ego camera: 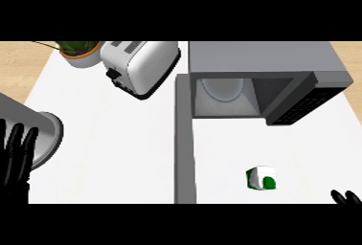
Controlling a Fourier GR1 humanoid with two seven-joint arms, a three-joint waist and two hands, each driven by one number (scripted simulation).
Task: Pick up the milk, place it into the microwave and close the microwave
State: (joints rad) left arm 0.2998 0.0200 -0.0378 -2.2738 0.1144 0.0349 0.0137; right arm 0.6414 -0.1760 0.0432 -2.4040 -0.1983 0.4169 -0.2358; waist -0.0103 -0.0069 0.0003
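Observation:
The milk [262,178] is a small white carton with green marks, standing on the white counter at the lower right. The grey microwave [262,57] sits at the upper right, its cavity open with a round glass plate [223,89] inside. Its door [184,139] swings out toward me as a long grey slab left of the milk. My left hand [16,158] rests at the left edge, fingers straight and up, holding nothing. Only the fingertips of my right hand [346,197] show at the lower right corner, right of the milk and apart from it.
A silver toaster [140,64] lies at the upper middle, left of the microwave. A potted plant [79,51] stands at the upper left. A grey round-edged object [44,136] sits by my left hand. The microwave's black control panel [304,103] faces me.

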